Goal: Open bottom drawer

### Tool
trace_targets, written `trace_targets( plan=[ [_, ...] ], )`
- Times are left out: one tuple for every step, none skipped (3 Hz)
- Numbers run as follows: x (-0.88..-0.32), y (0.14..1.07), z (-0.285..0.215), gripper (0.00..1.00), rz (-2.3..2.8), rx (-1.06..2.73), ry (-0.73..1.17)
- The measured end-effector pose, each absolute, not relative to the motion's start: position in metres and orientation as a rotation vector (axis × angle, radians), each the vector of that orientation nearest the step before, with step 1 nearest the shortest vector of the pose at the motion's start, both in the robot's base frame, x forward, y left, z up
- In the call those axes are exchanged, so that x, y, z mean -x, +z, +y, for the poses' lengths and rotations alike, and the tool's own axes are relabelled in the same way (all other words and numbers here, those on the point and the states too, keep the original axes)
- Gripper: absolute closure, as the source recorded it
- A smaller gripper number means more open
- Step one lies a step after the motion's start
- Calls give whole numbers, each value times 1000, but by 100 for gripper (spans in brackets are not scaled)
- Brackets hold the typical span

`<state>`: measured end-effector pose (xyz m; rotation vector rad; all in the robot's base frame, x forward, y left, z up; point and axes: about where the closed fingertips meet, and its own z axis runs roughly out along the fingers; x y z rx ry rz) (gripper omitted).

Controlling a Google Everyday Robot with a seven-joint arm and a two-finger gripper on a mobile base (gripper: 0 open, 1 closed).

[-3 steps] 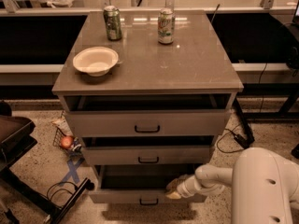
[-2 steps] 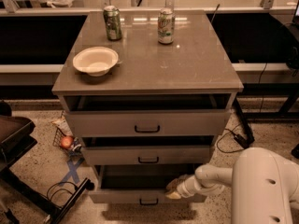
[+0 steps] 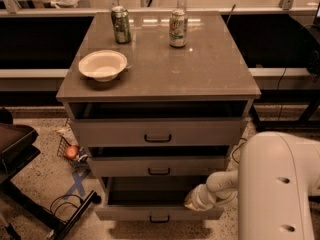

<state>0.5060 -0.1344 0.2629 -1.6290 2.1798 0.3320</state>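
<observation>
I see the bottom drawer (image 3: pixel 130 213) at the foot of the cabinet (image 3: pixel 205 66), pulled out toward the near side with its grey inside showing. My gripper (image 3: pixel 190 202) sits at the drawer's right end, just over its front edge. I cannot tell how its grip stands.

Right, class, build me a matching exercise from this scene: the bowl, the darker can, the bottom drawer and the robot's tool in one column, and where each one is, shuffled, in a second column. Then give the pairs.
Column one:
1. bowl
2. darker can
3. bottom drawer
4. tool

Column two:
a. lowest of three, pulled out
b. near the back of the cabinet top, left of centre
c. left side of the cabinet top, nearer the front
d. at the bottom drawer's front edge, towards its right end

Pairs: 1-c, 2-b, 3-a, 4-d.
</observation>
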Motion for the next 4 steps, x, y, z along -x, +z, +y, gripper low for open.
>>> trace_targets(
  plan=[
    [-472, 293, -132, 100, 2198, 1755, 280],
    [-416, 291, -134, 79, 2232, 1839, 344],
    [-417, 291, -132, 48, 2229, 1841, 344],
    [-416, 290, -132, 25, 2229, 1842, 347]
  ],
)
